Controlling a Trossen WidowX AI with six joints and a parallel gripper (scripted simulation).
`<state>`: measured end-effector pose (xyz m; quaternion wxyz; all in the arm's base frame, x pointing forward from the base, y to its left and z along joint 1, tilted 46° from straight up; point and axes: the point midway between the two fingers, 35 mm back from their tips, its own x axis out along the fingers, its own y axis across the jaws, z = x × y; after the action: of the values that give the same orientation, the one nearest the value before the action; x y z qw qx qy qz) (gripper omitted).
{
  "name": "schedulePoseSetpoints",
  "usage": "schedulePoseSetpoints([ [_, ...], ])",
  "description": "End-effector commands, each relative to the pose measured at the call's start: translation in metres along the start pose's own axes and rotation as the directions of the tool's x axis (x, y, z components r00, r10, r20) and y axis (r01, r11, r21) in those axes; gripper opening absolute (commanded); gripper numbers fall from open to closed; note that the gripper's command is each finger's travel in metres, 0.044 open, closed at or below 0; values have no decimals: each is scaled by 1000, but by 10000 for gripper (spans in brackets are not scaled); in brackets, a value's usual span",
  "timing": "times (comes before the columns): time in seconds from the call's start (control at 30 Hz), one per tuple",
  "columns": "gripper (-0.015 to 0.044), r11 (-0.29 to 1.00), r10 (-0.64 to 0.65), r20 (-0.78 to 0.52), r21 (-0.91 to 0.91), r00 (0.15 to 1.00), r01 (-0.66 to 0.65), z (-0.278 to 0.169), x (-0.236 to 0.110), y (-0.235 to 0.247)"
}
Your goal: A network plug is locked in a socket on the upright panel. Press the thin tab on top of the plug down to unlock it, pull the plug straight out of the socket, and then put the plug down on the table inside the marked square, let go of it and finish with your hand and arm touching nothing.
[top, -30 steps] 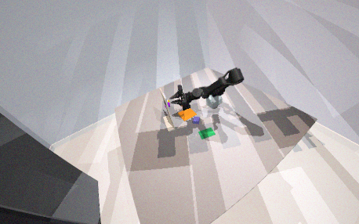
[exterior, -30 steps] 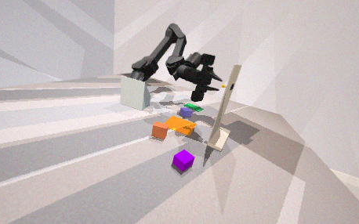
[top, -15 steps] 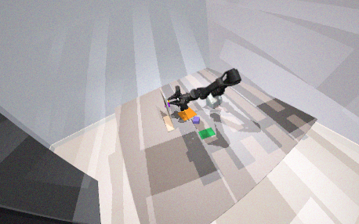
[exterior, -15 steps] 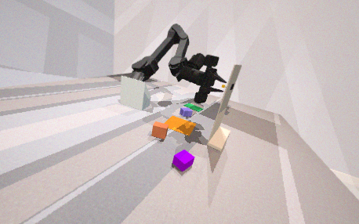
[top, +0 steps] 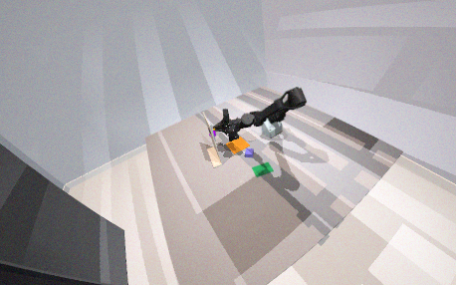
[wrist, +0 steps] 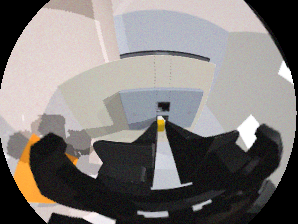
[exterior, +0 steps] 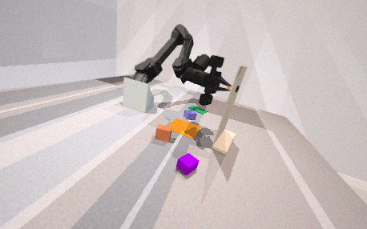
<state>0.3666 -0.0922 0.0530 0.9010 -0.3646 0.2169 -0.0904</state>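
Note:
A thin tan upright panel (exterior: 232, 104) (top: 209, 131) (wrist: 160, 76) stands on a wedge foot on the table. A small yellow plug (exterior: 229, 88) (wrist: 160, 121) sits in the dark socket near the panel's top. My gripper (exterior: 225, 86) (top: 217, 129) (wrist: 160, 123) reaches level at the panel's face. Its fingers have come together to a narrow point around the plug's outer end. A flat orange square (exterior: 184, 128) (top: 237, 144) lies on the table below the arm. A flat green patch (exterior: 197, 109) (top: 263, 169) lies further off.
An orange cube (exterior: 163, 133), a magenta cube (exterior: 187, 163) and a small violet cube (exterior: 190, 114) (top: 249, 152) lie around the orange square. A pale block (exterior: 137, 95) (top: 270, 129) stands by the arm's base.

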Motion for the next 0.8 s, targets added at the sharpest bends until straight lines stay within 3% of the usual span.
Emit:
schedulePoseSetpoints([
  [0.0, 29, 1000, 1, 8, 1, 1000, -1, 2, 1, 0],
  [0.17, 0, 1000, 1, 8, 1, 1000, -1, 2, 1, 0],
  [0.77, 0, 1000, 2, 7, 0, 1000, -2, -1, -7, 0],
])
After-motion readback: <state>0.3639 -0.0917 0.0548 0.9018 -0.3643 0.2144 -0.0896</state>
